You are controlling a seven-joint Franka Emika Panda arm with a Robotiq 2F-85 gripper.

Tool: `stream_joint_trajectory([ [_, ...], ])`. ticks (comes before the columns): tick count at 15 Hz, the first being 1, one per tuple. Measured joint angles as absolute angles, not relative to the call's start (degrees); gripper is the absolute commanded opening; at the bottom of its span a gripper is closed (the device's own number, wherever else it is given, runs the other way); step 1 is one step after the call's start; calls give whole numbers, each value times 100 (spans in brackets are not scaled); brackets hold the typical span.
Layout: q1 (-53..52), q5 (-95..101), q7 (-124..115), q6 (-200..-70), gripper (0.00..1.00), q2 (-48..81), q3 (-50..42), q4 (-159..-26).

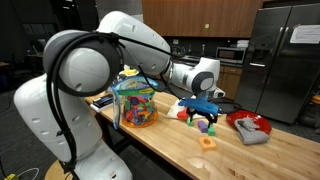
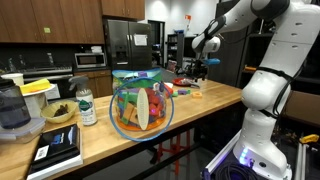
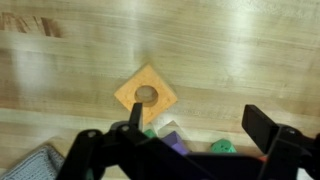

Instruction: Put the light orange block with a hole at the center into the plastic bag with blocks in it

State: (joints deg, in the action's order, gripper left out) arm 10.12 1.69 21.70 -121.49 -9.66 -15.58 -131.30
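The light orange block (image 3: 146, 95), flat and square with a hole in its middle, lies on the wooden counter; it also shows in an exterior view (image 1: 207, 142). My gripper (image 3: 198, 128) is open and empty and hovers above the counter. Its left finger is close to the block's near corner. In both exterior views the gripper (image 1: 203, 108) (image 2: 198, 68) hangs over a cluster of small blocks. The clear plastic bag (image 1: 135, 100) (image 2: 140, 100), full of coloured blocks, stands farther along the counter, well away from the gripper.
A purple block (image 3: 172, 143) and a green block (image 3: 222, 147) lie under the gripper. A red bowl with grey cloth (image 1: 250, 125) sits beyond the orange block. A red block (image 1: 183, 114) lies near the gripper. A bottle (image 2: 87, 106), a bowl and a scale stand past the bag.
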Motion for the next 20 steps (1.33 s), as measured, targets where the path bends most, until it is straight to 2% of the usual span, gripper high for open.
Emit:
stream_joint_trajectory([
  [12, 1036, 169, 2076, -13572, 100, 403, -1505, -13136],
  [20, 1038, 159, 2023, -14046, 100, 643, -1314, -13144],
])
